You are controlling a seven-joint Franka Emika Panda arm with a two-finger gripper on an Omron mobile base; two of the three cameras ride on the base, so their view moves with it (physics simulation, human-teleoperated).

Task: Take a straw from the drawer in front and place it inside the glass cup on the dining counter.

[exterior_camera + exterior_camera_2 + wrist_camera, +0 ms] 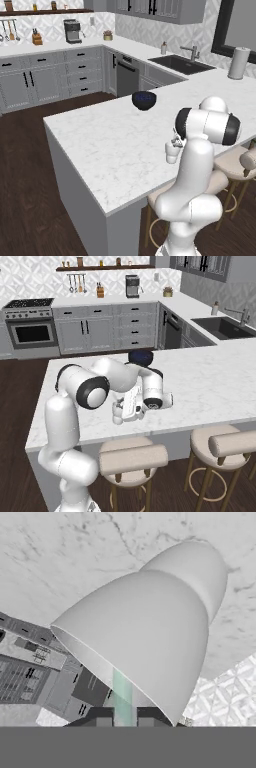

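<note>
A: Gripper (124, 717) state?

B: Jaws drawn in narrow, clamped on the straw (121, 694). In the hand view a thin pale greenish tube runs up from between the two dark tips.

A: And the glass cup?

B: Right at the gripper. In the hand view the glass cup (150, 627) looms straight ahead, the straw's far end lost against its wall. Can't tell whether the tip is inside the rim.

A: Base views?

B: In the left base view the cup (171, 151) stands upright on the desk (110, 145), touching the hand, near the edge closest to the robot. In the right base view most of it shows, just left of the hand.

A: Anything else nearby?

B: Dark blue bowl (144, 100) well beyond the gripper, far side of the desk. Stools (134, 458) tucked under the near overhang, below the gripper.
</note>
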